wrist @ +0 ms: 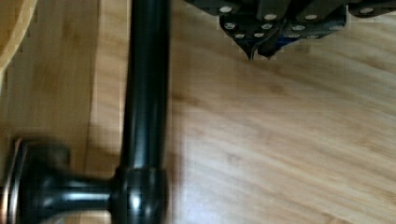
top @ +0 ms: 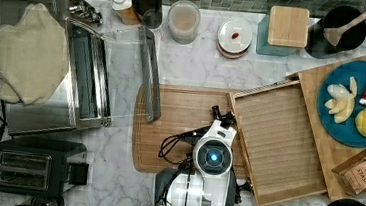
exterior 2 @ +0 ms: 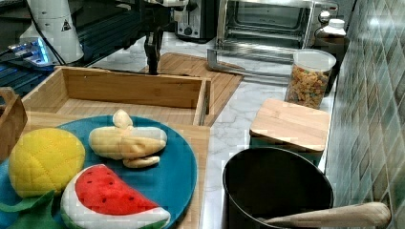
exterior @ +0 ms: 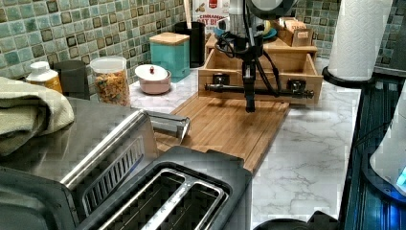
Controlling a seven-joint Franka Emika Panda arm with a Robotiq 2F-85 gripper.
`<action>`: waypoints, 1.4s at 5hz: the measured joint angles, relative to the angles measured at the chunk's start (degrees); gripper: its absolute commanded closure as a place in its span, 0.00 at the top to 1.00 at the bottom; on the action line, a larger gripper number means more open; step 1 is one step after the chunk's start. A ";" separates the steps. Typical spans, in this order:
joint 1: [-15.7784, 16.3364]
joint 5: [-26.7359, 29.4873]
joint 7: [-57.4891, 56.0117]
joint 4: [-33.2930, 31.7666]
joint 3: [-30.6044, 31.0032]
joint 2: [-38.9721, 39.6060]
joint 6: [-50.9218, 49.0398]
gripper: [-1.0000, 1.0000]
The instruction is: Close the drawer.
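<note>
The drawer (top: 280, 141) is a wide light-wood tray with a ridged bottom, standing pulled out from under the wooden stand that carries the blue plate. Its front panel (exterior: 230, 76) bears a black bar handle (exterior: 268, 89) and overhangs the darker cutting board (top: 179, 128). My gripper (exterior: 249, 104) points straight down, shut and empty, just in front of the handle with its tip close above the board. In the wrist view the gripper (wrist: 256, 51) sits beside the handle bar (wrist: 144, 93), apart from it. In the right view the gripper (exterior 2: 153, 69) hangs behind the drawer's front wall (exterior 2: 129, 88).
A toaster oven (top: 74, 63) with its door open lies at the top view's left, and its door handle (top: 148, 75) reaches the board's edge. A toaster (top: 30, 167) stands below it. Jars and a teal canister (top: 288, 27) line the back. The plate of toy fruit (top: 356, 103) sits on the stand.
</note>
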 measured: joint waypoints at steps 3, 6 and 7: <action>-2.60 -0.08 -7.78 -0.56 -2.42 0.85 5.65 0.00; -4.34 8.51 -23.22 8.28 -6.08 9.43 1.57 0.00; -6.33 8.94 -25.12 13.54 -6.91 12.75 -0.70 0.00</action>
